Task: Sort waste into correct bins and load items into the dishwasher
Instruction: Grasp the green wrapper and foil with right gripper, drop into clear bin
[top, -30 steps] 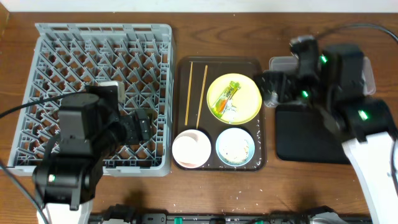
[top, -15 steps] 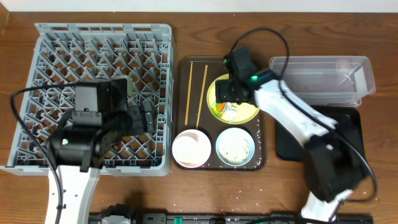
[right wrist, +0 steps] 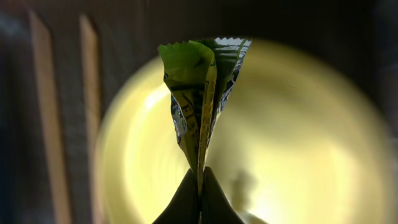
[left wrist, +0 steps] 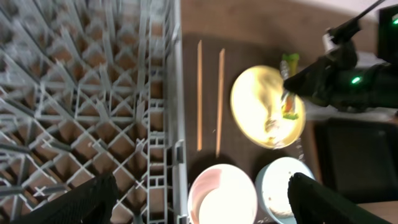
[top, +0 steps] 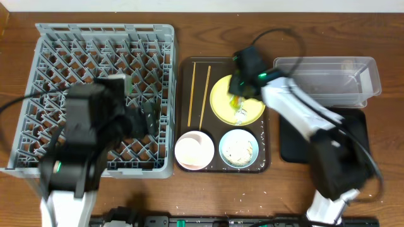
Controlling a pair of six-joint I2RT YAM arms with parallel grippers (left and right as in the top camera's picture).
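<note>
My right gripper (top: 238,94) is shut on the green-and-orange wrapper (right wrist: 202,93) and holds it just above the round yellow plate (top: 221,101). White paper and food scraps (top: 243,113) lie on the plate. Two wooden chopsticks (top: 192,94) lie left of the plate, with the white bowl (top: 194,151) and the light-blue bowl (top: 238,150) in front of it. My left gripper (top: 148,120) stands open over the right edge of the grey dish rack (top: 76,50), with nothing between its fingers (left wrist: 87,202). The left wrist view shows the wrapper (left wrist: 289,62) pinched in the right gripper.
The dishes sit on a dark brown serving tray (top: 184,75). A clear tub (top: 328,79) stands at the back right, and a black tray (top: 356,129) lies in front of it, partly under my right arm.
My right arm swung left from the tub and black tray to the yellow plate and shut on the wrapper. The left arm has barely moved.
</note>
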